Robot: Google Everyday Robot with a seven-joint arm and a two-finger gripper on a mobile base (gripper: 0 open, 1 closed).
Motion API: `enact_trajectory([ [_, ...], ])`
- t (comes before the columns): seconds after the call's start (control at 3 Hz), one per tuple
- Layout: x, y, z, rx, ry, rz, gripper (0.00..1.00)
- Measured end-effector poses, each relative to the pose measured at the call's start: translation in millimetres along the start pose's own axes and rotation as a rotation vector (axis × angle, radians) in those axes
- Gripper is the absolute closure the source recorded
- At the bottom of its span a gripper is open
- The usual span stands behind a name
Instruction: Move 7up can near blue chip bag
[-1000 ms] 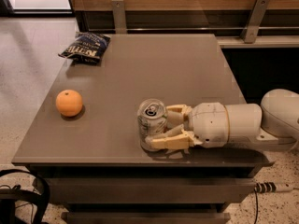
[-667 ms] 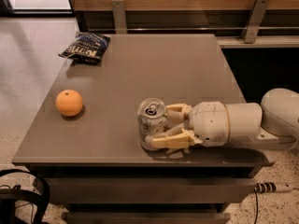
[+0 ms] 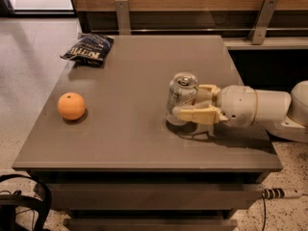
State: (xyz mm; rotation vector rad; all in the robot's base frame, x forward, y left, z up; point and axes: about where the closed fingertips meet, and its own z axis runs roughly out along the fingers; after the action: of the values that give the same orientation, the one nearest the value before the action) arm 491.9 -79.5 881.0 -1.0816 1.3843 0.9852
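Note:
The 7up can [image 3: 182, 96], silver-white with pale green marks and a pull-tab top, is right of the table's middle, tilted slightly. My gripper [image 3: 188, 101] reaches in from the right and is shut on the can, with one cream finger [image 3: 198, 113] on its near side and the other behind it. The can's base seems just above the tabletop. The blue chip bag [image 3: 89, 49], dark navy with white lettering, lies at the table's far left corner, well away from the can.
An orange [image 3: 71, 106] sits on the left side of the grey table [image 3: 130, 143]. A wooden wall with metal brackets [image 3: 263, 19] runs behind the table. A black strap [image 3: 19, 201] and a cable [image 3: 279, 194] lie on the floor in front.
The gripper and the can in it have moved up and to the right in the view, away from the front edge. The orange and the chip bag have not moved.

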Motion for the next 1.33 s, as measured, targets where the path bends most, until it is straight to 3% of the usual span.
enact_trajectory([
  [0.33, -12, -56, -15, 0.099, 0.039, 0.035, 1.0],
  [0.67, -20, -114, -12, 0.154, 0.114, 0.064, 1.0],
  [1.0, -28, -160, 11, 0.159, 0.13, 0.071, 1.0],
  [1.33, -35, -200, 46, 0.142, 0.102, 0.058, 1.0],
])
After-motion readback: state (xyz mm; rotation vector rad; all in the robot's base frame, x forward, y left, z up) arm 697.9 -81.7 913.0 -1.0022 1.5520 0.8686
